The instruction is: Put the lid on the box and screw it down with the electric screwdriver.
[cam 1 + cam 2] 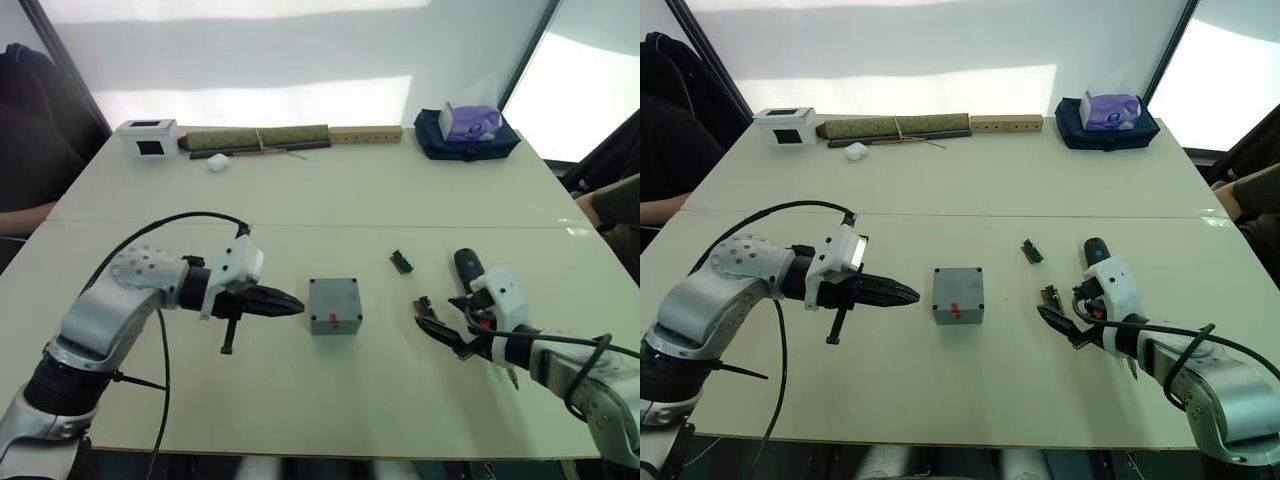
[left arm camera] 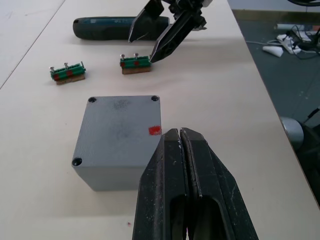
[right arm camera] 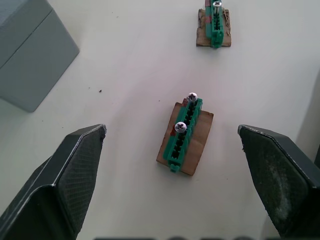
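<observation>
While your grey square lidded box point(image 1: 334, 305) sits mid-frame unscrewed, left gripper point(image 1: 292, 303) closed empty, right gripper point(image 1: 443, 333) wide, dark cylindrical screwdriver point(image 1: 466, 266) ungrasped.

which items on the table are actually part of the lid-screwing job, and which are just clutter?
Job items:
- grey box, lid apparently already on it, no screws showing in its corner holes
- electric screwdriver, lying beside the right gripper
- two green screw holders, screws standing in them

Lying about:
- white box with black window
- rolled mat
- wooden bar
- purple tissue box
</observation>
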Action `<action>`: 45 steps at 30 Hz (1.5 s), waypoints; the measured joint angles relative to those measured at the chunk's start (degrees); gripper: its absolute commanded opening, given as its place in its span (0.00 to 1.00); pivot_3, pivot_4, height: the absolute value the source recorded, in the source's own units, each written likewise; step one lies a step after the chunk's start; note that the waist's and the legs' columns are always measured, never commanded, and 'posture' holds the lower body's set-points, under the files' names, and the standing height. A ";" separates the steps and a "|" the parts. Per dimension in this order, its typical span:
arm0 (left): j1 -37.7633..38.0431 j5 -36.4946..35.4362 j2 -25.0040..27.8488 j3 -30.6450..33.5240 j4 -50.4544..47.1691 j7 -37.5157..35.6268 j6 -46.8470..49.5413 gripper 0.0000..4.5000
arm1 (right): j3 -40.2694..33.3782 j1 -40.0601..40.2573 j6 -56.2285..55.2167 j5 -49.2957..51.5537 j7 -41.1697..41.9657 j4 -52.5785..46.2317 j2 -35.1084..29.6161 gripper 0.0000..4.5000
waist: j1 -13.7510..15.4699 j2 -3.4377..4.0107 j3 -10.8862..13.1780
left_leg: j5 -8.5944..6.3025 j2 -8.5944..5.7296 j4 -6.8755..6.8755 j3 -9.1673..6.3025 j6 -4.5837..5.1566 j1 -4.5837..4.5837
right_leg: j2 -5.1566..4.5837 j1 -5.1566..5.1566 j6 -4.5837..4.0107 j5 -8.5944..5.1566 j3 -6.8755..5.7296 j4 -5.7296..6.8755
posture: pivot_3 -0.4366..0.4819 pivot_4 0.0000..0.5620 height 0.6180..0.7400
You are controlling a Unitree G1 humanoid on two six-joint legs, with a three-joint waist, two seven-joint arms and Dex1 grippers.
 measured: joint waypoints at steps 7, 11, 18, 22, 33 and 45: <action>-2.80 -0.37 -2.25 -0.35 0.58 1.22 -0.13 0.00 | 1.86 -0.53 -0.06 -0.32 -1.29 1.38 0.35 0.99 | 0.11 -0.01 0.01 | 0.00 0.01 0.04 -0.02 0.00 0.00 | 0.06 0.02 0.01 0.00 0.00 0.01 | 0.48 0.27 1.00; -3.69 -0.40 -2.34 -0.41 0.59 1.54 -0.13 0.00 | 1.88 -0.55 -0.22 -0.31 -1.66 1.66 0.67 0.99 | -0.23 -0.01 0.01 | 0.00 0.03 0.03 -0.01 0.00 0.00 | 0.10 0.00 0.01 0.00 0.02 0.01 | 0.48 0.27 1.00; -3.69 -0.06 -2.33 -0.49 0.63 1.50 -0.23 0.00 | 2.50 -1.31 -0.89 -0.30 -2.16 1.75 1.43 0.99 | -0.29 -0.01 0.00 | 0.00 0.06 0.04 -0.01 0.00 0.03 | 0.14 0.00 0.01 0.00 0.02 0.08 | 0.48 0.27 1.00; -3.61 0.15 -2.33 -0.55 0.64 1.50 -0.26 0.00 | 2.66 -2.04 -0.89 -0.24 -2.46 2.16 1.98 0.99 | -0.27 -0.01 0.01 | 0.00 0.06 0.04 -0.01 0.00 0.03 | 0.14 0.00 0.01 0.00 0.03 0.08 | 0.48 0.27 1.00; -3.29 0.47 -2.32 -0.76 0.64 2.49 -0.22 0.00 | 3.98 -2.30 -1.09 -0.35 -2.38 3.46 1.92 0.35 | -0.24 -0.01 0.01 | 0.00 0.06 0.04 -0.01 0.00 0.03 | 0.13 0.00 0.01 0.00 0.03 0.08 | 0.48 0.27 1.00; -3.21 0.43 -2.33 -0.76 0.62 3.77 -0.16 0.00 | 3.79 -3.36 -0.96 0.00 -2.34 3.88 1.86 0.00 | -0.24 -0.01 0.00 | 0.00 0.06 0.04 -0.01 0.00 0.03 | 0.13 0.00 0.01 0.00 0.03 0.09 | 0.48 0.27 1.00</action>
